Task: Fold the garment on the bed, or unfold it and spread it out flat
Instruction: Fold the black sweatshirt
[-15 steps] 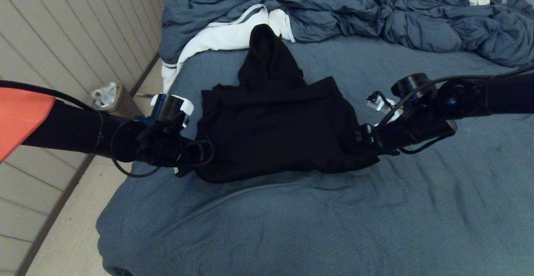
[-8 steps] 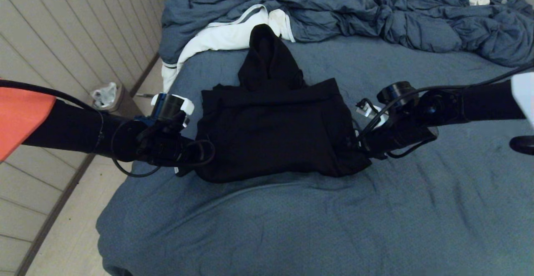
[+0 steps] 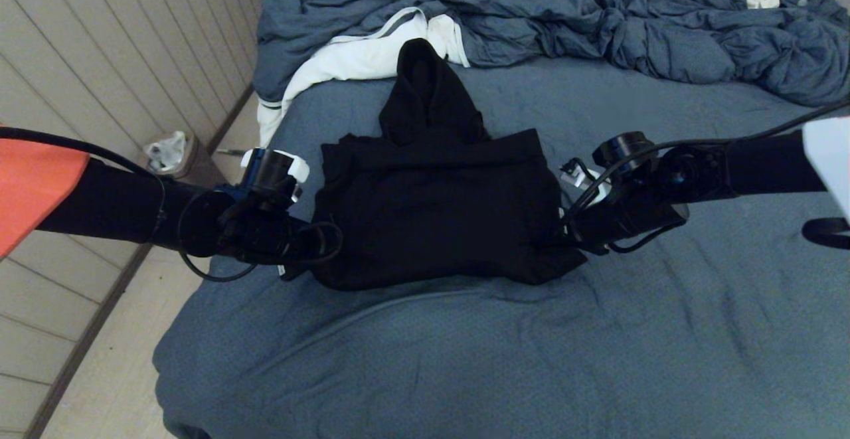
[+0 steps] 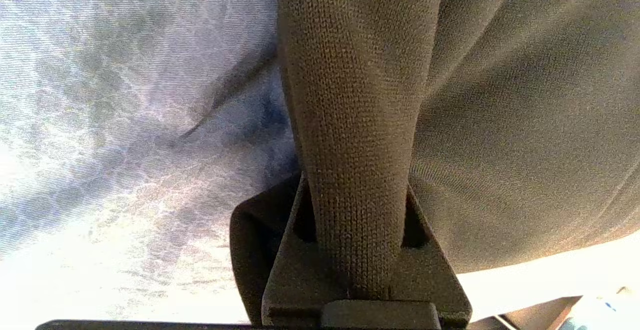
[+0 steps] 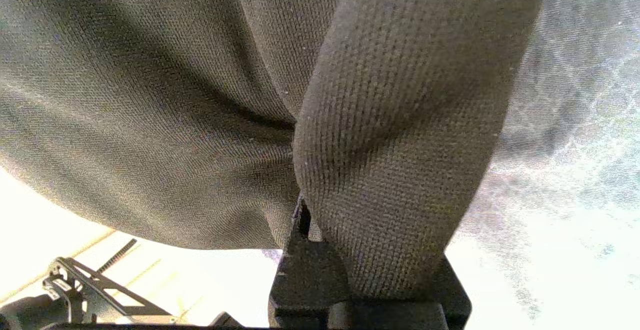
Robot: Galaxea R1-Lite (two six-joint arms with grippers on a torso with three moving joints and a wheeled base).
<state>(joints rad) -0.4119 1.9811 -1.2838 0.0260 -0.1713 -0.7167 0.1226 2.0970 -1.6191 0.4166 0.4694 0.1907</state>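
I see no readable writing anywhere. My left hand (image 3: 312, 245) clamps the garment (image 3: 438, 206) at nine o'clock, my right hand (image 3: 561, 236) at three, on the bed (image 3: 465, 359).

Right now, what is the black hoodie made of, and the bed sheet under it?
The hoodie looks like soft matte knit, maybe cotton fleece: the right wrist view shows fine knitted ribs in the pinched fold. The sheet looks like thin woven cloth, blue-grey and dull, with shallow wrinkles. The exact fibre cannot be told.
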